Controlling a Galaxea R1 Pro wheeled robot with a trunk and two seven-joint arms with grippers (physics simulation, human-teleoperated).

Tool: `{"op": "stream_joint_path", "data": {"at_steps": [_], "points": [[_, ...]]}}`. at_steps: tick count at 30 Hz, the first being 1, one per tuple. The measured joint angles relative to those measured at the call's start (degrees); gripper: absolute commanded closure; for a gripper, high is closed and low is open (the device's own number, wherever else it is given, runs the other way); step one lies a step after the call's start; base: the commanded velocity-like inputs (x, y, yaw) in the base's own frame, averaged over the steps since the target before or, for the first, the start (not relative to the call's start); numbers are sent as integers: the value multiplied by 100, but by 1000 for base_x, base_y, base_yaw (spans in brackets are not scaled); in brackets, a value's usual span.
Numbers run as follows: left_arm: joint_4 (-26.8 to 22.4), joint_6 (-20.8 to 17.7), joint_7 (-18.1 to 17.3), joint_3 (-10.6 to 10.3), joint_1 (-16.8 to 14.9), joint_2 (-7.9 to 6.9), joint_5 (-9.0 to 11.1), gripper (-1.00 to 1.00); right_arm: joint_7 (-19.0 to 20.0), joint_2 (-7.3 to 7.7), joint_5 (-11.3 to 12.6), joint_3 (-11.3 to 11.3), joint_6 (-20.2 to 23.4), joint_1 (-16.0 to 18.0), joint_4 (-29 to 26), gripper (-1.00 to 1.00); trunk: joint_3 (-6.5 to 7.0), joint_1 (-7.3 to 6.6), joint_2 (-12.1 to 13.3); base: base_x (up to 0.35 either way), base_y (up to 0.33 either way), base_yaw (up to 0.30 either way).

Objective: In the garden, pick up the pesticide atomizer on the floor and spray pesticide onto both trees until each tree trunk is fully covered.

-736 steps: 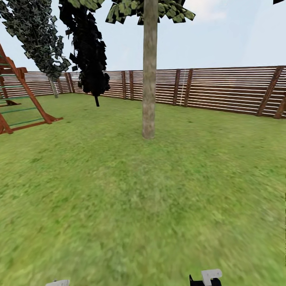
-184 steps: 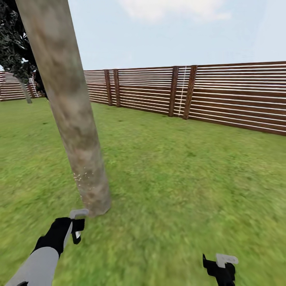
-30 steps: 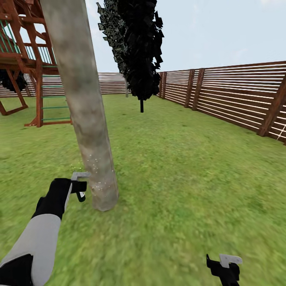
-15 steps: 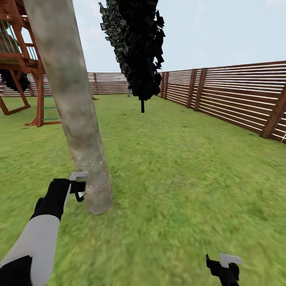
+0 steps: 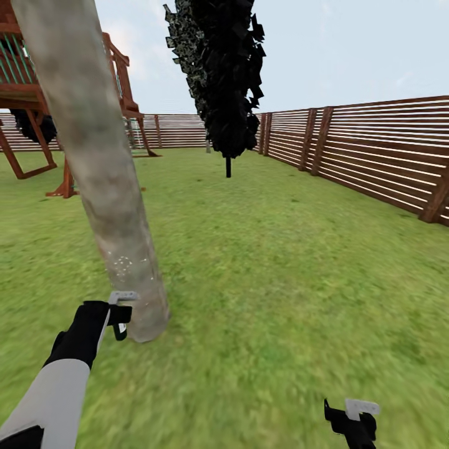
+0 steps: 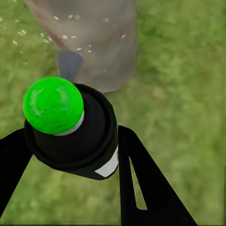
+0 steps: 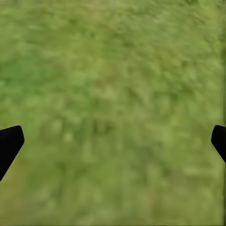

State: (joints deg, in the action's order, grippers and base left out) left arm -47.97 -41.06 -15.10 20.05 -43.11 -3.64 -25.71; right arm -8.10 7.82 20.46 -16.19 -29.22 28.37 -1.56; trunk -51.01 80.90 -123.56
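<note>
Left wrist view: the pesticide atomizer [image 6: 75, 136], a small dark bottle with a white band and a tip that shows bright green here, sits clamped between the two black fingers [image 6: 141, 183] of the left gripper [image 6: 70, 155]. Its tip points toward the base of a tree trunk [image 6: 94, 42], which stands close ahead on the grass and carries small pale specks.

In the head view, the left gripper [image 5: 120, 312] is held out low at the end of a black and grey arm, just beside the foot of the same mottled grey-tan trunk [image 5: 100, 168]. A cluster of pale dots marks the trunk a little above the gripper. The bottle is too small to make out there.

The right gripper [image 5: 352, 421] hangs low over the lawn [image 5: 280, 280], well apart from the trunk. In the right wrist view its fingertips [image 7: 9, 143] sit far apart at the frame's edges, spread wide with only grass between them.

Farther off stand a tree with dark foliage [image 5: 221, 75], a reddish-brown slat fence [image 5: 374, 156] and a wooden play frame [image 5: 37, 106].
</note>
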Motion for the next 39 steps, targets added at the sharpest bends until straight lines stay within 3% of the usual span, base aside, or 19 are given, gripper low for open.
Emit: {"op": "stream_joint_path", "data": {"at_steps": [19, 23, 26, 28, 30, 33, 35, 39], "points": [[29, 27, 172, 44, 117, 5, 0, 100, 0, 0, 0, -1, 0, 0, -5, -100, 0, 2, 0, 61, -261, 188], [35, 341, 192, 68, 323, 0, 7, 100, 0, -1, 0, -1, -1, 0, -8, -100, 0, 2, 0, 0, -274, 35], [29, 428, 544, 72, 384, 18, 38, 100, 1, -8, -1, -2, 0, 2, -6, -100, 0, 2, 0, 0, -274, 245], [32, 429, 584, 72, 393, 48, 68, 100, 1, -9, -1, -1, 0, 2, -5, -100, 0, 2, 0, 0, -274, 273], [209, 458, 604, 81, 500, 73, 90, 100, 1, -10, 0, -1, 0, 2, -6, -100, -1, 2, 0, 0, -274, 193], [702, 947, 670, 88, 540, 76, 78, 100, 8, -9, 0, -1, -1, 0, -8, -100, 0, 2, 0, 0, -274, 36], [1050, 1139, 1001, 99, 545, 74, 85, 100, 1, -4, 0, -1, -1, 0, -4, -100, 0, 2, 0, 0, -274, 3], [1115, 1175, 1085, 197, 544, 34, 331, 100, 0, 0, 0, 7, -1, 0, -2, -100, 0, 1, 0, 31, -274, 0]]}}
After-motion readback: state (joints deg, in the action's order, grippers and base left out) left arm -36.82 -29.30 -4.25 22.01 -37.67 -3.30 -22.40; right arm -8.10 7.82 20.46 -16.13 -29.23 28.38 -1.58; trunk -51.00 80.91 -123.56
